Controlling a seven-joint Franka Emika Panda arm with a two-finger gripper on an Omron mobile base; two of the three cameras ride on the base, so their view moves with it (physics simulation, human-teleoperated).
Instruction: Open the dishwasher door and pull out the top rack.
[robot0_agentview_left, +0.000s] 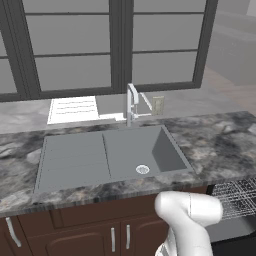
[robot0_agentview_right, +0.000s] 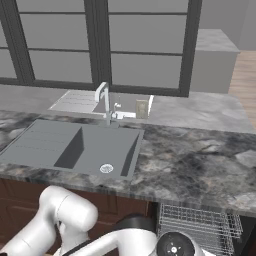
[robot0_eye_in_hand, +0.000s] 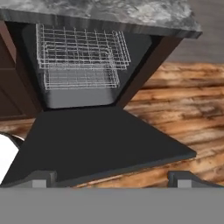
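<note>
While the left base view looks over the sink (robot0_agentview_left: 107, 156), the top rack (robot0_agentview_left: 239, 196) sits inside the dishwasher under the counter (robot0_agentview_left: 225, 145). From the right base, it sits inside likewise. Seen from the hand, the gripper (robot0_eye_in_hand: 113, 178) gapes empty just above the lowered dishwasher door (robot0_eye_in_hand: 96, 142); the rack lies beyond.

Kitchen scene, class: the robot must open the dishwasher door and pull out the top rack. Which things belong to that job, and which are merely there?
Job: door, folded down open; top rack; gripper, open.
Merely there: sink, tap, counter, lower rack.
</note>
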